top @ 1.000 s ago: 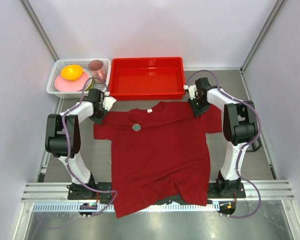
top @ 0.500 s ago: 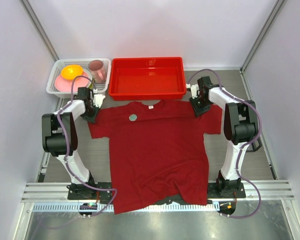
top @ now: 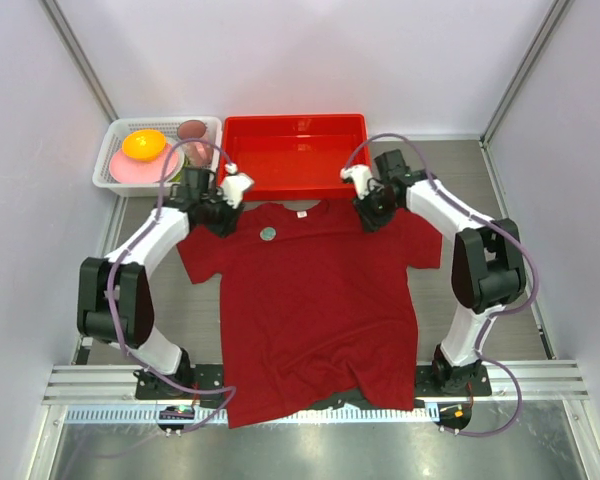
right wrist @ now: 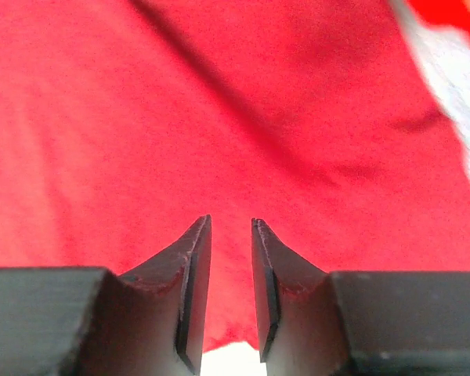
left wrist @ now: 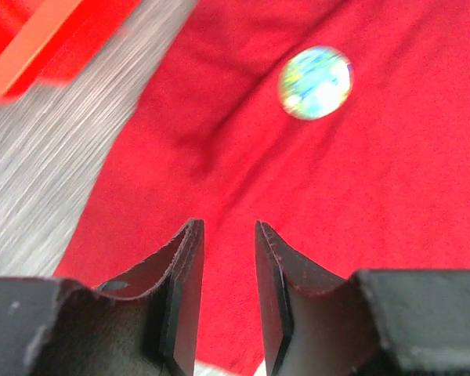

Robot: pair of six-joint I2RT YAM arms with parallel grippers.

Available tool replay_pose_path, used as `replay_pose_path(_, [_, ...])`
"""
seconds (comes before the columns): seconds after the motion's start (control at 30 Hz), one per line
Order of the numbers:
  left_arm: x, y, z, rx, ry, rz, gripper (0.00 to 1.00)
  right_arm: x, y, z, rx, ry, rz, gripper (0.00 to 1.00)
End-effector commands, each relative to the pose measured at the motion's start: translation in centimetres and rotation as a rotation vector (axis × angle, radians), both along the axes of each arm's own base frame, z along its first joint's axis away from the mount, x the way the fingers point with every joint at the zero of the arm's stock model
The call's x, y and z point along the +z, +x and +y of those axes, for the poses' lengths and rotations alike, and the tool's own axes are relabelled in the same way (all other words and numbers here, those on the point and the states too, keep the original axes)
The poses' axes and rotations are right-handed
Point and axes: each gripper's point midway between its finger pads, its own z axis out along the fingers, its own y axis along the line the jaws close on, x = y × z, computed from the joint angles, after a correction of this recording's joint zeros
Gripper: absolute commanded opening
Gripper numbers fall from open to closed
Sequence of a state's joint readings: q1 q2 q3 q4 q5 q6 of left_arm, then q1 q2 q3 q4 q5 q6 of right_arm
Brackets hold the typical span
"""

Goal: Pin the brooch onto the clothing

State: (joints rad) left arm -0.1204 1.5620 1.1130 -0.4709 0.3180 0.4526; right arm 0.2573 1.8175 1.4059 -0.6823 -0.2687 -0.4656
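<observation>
Both pairs of jaws are standing slightly apart, gripping nothing: my left gripper is hovering near the brooch lying on the shirt below the collar, my right gripper over the other shoulder. I am worrying that a finger snagging cloth could be dragging the brooch askew.

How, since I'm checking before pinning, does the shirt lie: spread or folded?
Spread: the shirt lies open, both sleeves out, brooch on its chest; the hem is rumpled.

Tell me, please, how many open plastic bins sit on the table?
2: a white latticed plastic basket at the far left, and a bright red rectangular plastic tray beside it. None appears hidden.
</observation>
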Motion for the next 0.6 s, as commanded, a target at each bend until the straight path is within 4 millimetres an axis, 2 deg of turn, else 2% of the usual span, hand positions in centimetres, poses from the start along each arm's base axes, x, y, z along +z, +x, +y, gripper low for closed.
replay_pose_path(0.0, [0.8, 2.1, -5.5, -0.134, -0.04, -0.075, 0.35, -0.2, -3.3, 4.5, 0.214, 0.015, -0.008, 0.31])
replay_pose_path(0.03, [0.6, 2.1, -6.8, -0.162, -0.035, -0.081, 0.34, -0.8, -4.2, 4.9, 0.243, 0.004, 0.004, 0.3])
replay_pose_path(0.07, [0.4, 2.9, -7.7, -0.174, -0.032, -0.103, 0.34, -0.9, -5.1, 6.0, 0.299, -0.002, -0.004, 0.3])
replay_pose_path(0.17, [0.5, 4.4, -10.2, -0.206, 0.034, -0.156, 0.36, -1.4, -7.0, 7.2, 0.366, 0.006, 0.003, 0.27])
replay_pose_path(0.23, [-1.1, 5.1, -11.5, -0.219, 0.07, -0.139, 0.35, -2.1, -8.5, 7.9, 0.413, 0.005, 0.01, 0.24])
replay_pose_path(0.37, [-1.1, 7.4, -12.7, -0.182, 0.044, -0.181, 0.26, -2.7, -10.8, 8.5, 0.516, -0.012, -0.015, 0.18])
replay_pose_path(0.5, [-2.2, 8.3, -13.5, -0.2, 0.061, -0.18, 0.2, -2.8, -12.7, 8.8, 0.636, -0.023, -0.082, 0.16])
replay_pose_path(0.57, [-3.1, 8.6, -13.7, -0.207, 0.07, -0.166, 0.18, -3.0, -13.7, 9.5, 0.694, -0.025, -0.099, 0.16])
